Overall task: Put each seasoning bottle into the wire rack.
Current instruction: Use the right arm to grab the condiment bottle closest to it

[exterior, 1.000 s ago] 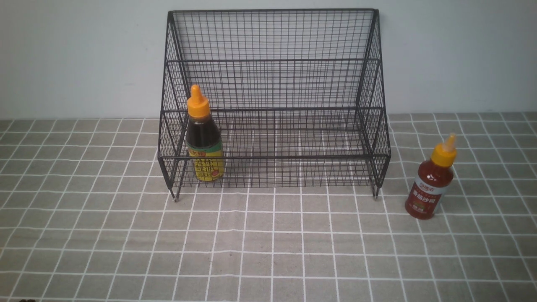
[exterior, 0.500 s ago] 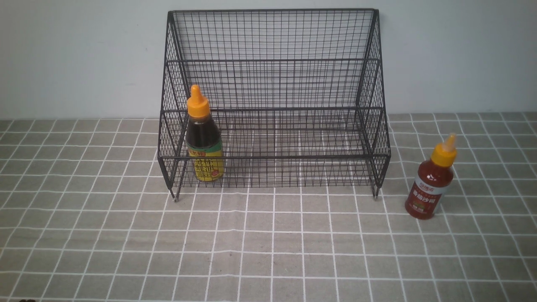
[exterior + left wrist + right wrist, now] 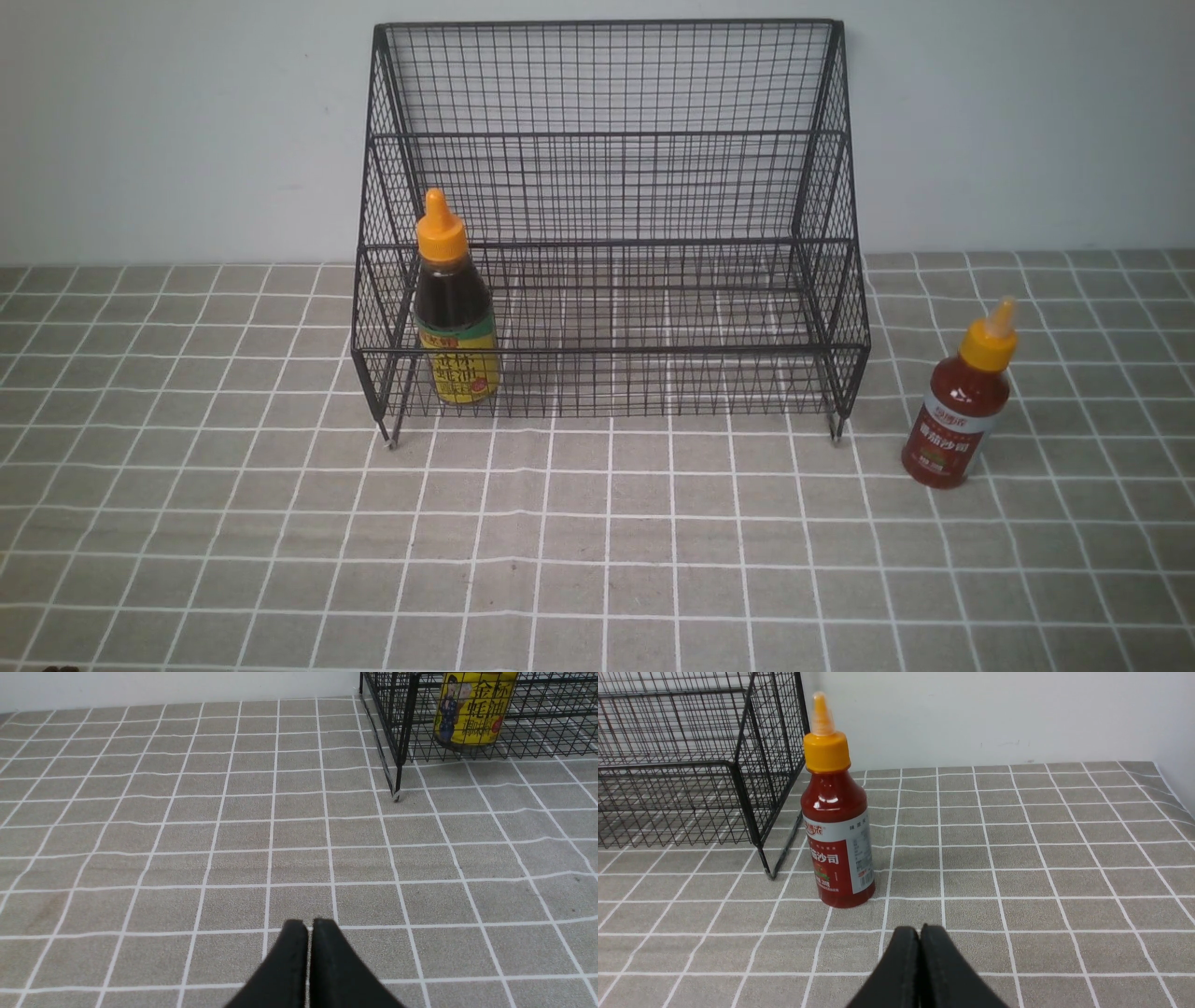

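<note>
The dark brown bottle [image 3: 455, 303] is held upright inside the wire rack [image 3: 611, 349], close to the rack's left side and behind its lowest front bar. The red bottle [image 3: 956, 406] is stood upright on the table [image 3: 597, 569], outside the rack, near its right front corner and toward the table's right edge. Both bottles are topped with orange-yellow caps. The fingertips of the left gripper [image 3: 310, 926] are pressed together, as are those of the right gripper [image 3: 920, 933]; nothing is pinched by either.
</note>
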Available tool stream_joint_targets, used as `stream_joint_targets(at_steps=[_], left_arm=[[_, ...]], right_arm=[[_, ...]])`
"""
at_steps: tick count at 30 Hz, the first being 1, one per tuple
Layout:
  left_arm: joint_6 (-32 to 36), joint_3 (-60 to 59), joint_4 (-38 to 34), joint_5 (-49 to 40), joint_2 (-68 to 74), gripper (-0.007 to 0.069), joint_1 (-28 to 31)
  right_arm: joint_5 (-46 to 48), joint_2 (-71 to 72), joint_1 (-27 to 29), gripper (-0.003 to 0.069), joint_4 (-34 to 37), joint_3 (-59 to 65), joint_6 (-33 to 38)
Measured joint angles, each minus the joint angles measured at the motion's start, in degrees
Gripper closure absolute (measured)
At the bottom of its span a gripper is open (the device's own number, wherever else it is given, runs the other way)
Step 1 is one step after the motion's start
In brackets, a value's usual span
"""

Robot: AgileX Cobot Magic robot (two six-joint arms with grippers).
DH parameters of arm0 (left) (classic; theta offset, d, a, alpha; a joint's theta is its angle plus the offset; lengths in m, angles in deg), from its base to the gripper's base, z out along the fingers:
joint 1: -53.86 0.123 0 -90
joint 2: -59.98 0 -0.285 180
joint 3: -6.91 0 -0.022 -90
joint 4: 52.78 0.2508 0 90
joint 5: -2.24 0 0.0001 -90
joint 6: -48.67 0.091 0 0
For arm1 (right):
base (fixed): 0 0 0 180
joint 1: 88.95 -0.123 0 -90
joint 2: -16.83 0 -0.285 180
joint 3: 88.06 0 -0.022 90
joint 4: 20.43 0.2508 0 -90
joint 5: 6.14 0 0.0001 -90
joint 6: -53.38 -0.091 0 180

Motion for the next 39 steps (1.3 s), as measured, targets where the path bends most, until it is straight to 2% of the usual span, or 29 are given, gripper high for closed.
stream_joint_targets(at_steps=[2, 6, 10, 15, 18, 20, 23, 27, 28, 30, 31, 33, 35, 39], left_arm=[[0.0, 0.0, 0.0, 0.0, 0.0, 0.0631, 0.0], [0.0, 0.0, 0.0, 0.0, 0.0, 0.0631, 0.0], [0.0, 0.0, 0.0, 0.0, 0.0, 0.0631, 0.04], [0.0, 0.0, 0.0, 0.0, 0.0, 0.0631, 0.04], [0.0, 0.0, 0.0, 0.0, 0.0, 0.0631, 0.04], [0.0, 0.0, 0.0, 0.02, 0.0, 0.0631, 0.07], [0.0, 0.0, 0.0, 0.07, 0.0, 0.0631, 0.07], [0.0, 0.0, 0.0, 0.07, 0.0, 0.0631, 0.07], [0.0, 0.0, 0.0, 0.07, 0.0, 0.0631, 0.07], [0.0, 0.0, 0.0, 0.12, 0.0, 0.0631, 0.07], [0.0, 0.0, 0.0, 0.12, 0.0, 0.0631, 0.07], [0.0, 0.0, 0.0, 0.12, 0.0, 0.0631, 0.07], [0.0, 0.0, 0.0, 0.12, 0.0, 0.0631, 0.07], [0.0, 0.0, 0.0, 0.12, 0.0, 0.0631, 0.07]], right_arm=[[-3.85, 0.0, 0.0, 0.0673, 2.92, 0.36, -1.21], [-16.06, 0.0, 0.0, 0.0673, 14.15, 0.47, -7.4], [-22.61, 0.0, 0.0, 0.0673, 22.54, 0.47, -11.22], [-26.2, 0.0, 0.0, 0.0673, 24.35, 0.47, -11.78], [-32.84, 0.0, 0.0, 0.0673, 25.28, 0.3, -13.31], [-31.73, 0.0, -0.06, 0.0673, 25.12, -2.47, -14.08], [-22.55, -3.83, -0.06, 0.0673, 20.51, -11.87, -14.37], [2.37, -20.28, -0.11, 0.0673, 13.19, -30.8, -11.38], [3.6, -22.16, -0.11, 0.0673, 13.05, -31.65, -10.91], [17.44, -32.53, -0.17, 0.0673, 12.63, -41.25, -3.49], [18.51, -33.44, -0.16, 0.0673, 12.7, -42.96, -2.8], [30.14, -45.06, -0.16, 0.0673, 13.75, -53.07, 4.79], [37.39, -53.47, -0.16, 0.0673, 14.97, -61.53, 8.39], [44.82, -67.34, -0.89, 0.0665, 15.52, -72.6, 12.04]])
